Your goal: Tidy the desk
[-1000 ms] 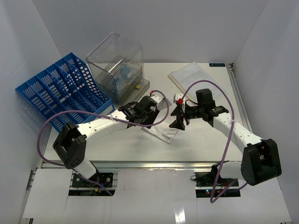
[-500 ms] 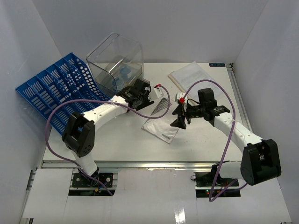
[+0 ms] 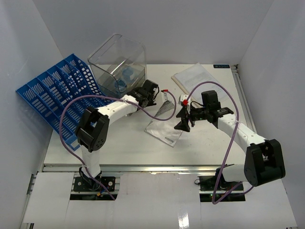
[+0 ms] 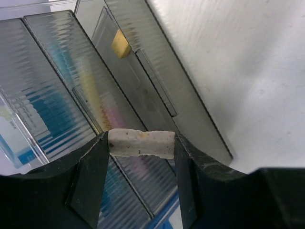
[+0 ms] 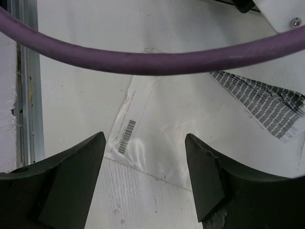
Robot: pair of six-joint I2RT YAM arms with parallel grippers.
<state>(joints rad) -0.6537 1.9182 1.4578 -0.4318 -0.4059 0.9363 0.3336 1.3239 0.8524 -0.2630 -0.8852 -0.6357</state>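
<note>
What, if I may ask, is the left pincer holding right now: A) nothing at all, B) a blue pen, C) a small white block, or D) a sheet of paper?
C: in the left wrist view, a small white block sits clamped between the fingers of the left pincer, above the clear bin.

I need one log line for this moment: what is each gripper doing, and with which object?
left gripper: shut on white eraser, near clear plastic bin | right gripper: open, above clear plastic sleeve on desk
</note>
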